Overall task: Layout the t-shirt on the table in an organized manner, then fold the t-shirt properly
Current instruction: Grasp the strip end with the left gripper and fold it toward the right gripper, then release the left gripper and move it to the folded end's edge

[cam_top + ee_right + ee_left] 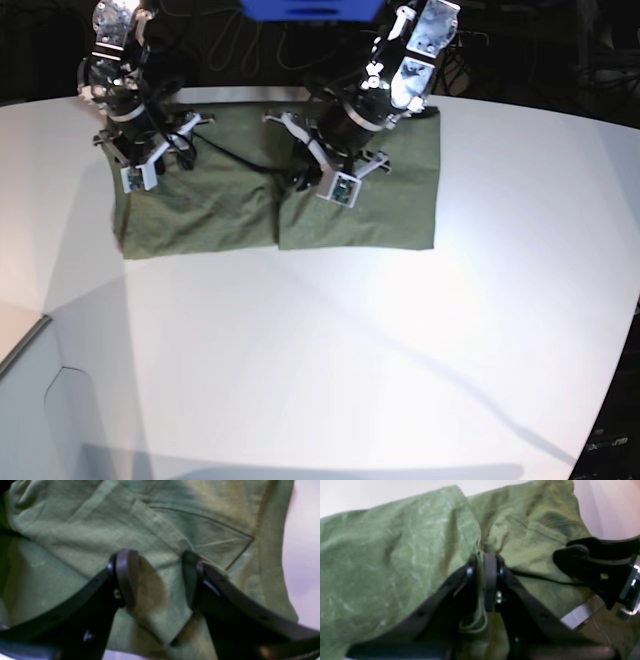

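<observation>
The olive-green t-shirt (400, 210) lies at the back of the white table (350, 350) as a wide band, with a seam-like gap near its middle. My left gripper (312, 172) sits at that middle, and in the left wrist view it (486, 566) is shut on a pinched edge of the t-shirt (395, 555). My right gripper (135, 168) hovers at the shirt's left end. In the right wrist view it (160, 577) stands open, fingers apart over a folded, stitched part of the t-shirt (175, 517). The right gripper (595, 570) also shows in the left wrist view.
A dark fold (235, 160) runs across the shirt between the two arms. A blue object (310, 8) stands behind the table. The table's curved edge (45, 320) drops off at the front left, and dark clutter lies beyond the back edge.
</observation>
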Tool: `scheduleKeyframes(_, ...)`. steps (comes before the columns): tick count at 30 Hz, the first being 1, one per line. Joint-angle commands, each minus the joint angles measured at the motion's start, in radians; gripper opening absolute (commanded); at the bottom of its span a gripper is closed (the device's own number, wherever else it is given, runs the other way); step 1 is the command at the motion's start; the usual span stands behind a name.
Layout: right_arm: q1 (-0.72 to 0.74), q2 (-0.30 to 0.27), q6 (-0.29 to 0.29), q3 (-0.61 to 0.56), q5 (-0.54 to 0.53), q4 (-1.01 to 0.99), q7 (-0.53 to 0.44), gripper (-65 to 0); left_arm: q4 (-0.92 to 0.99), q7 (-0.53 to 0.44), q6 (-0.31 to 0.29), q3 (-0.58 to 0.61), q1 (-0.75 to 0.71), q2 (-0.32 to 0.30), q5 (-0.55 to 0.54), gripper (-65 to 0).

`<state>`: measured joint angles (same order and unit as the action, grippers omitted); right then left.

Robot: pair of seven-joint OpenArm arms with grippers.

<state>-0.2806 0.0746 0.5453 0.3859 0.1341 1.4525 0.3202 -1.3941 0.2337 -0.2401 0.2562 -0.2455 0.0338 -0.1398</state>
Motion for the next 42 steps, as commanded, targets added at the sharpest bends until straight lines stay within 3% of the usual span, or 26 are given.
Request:
scheduleKeyframes(1,0.004,-0.005,0.005,0.003,0.012,0.009,0.027,-36.0,-0.001,-0.017,-0.012,0.002,0.005,0.008,-0.011,-65.0)
scheduleKeyframes(5,0.017,-0.003,0.005,0.006,0.012,0.011,0.027,-36.0,0.029,-0.017,-0.015,0.002,0.007,0.008,-0.014,-62.8)
scheduleKeyframes(13,0.014,0.004,0.002,0.048,0.012,0.110,0.027,-35.9,0.026,-0.017,-0.014,0.002,0.004,0.008,-0.016,-33.2)
scheduleKeyframes(19,0.070,0.023,0.002,0.169,0.012,0.150,0.029,-35.2,0.023,-0.021,-0.015,0.001,0.007,0.010,-0.017,-23.3)
scheduleKeyframes(22,0.106,0.018,0.002,0.216,0.012,0.101,0.029,-30.8,-0.003,-0.024,-0.020,0.001,0.005,0.015,-0.037,-21.4)
scheduleKeyframes(27,0.133,-0.016,0.002,0.232,0.012,0.000,0.029,-28.2,-0.084,-0.018,-0.020,-0.005,-0.001,0.008,-0.199,-18.9)
scheduleKeyframes(32,0.145,-0.019,0.002,0.233,0.012,-0.083,0.029,-28.1,-0.149,-0.024,-0.014,-0.010,0.007,-0.111,-0.327,-19.2)
scheduleKeyframes(37,0.145,-0.025,0.005,0.207,0.012,-0.123,0.027,-28.5,-0.136,-0.018,-0.012,-0.150,-0.005,-0.219,-0.407,-19.2)
scheduleKeyframes(39,0.139,-0.026,0.005,0.189,0.012,-0.124,0.027,-29.7,-0.115,-0.018,-0.012,-0.225,-0.028,-0.234,-0.416,-19.2)
scheduleKeyframes(42,0.137,-0.026,0.006,0.186,0.012,-0.124,0.027,-36.9,-0.101,-0.018,-0.012,-0.375,-0.078,-0.234,-0.416,-19.2)
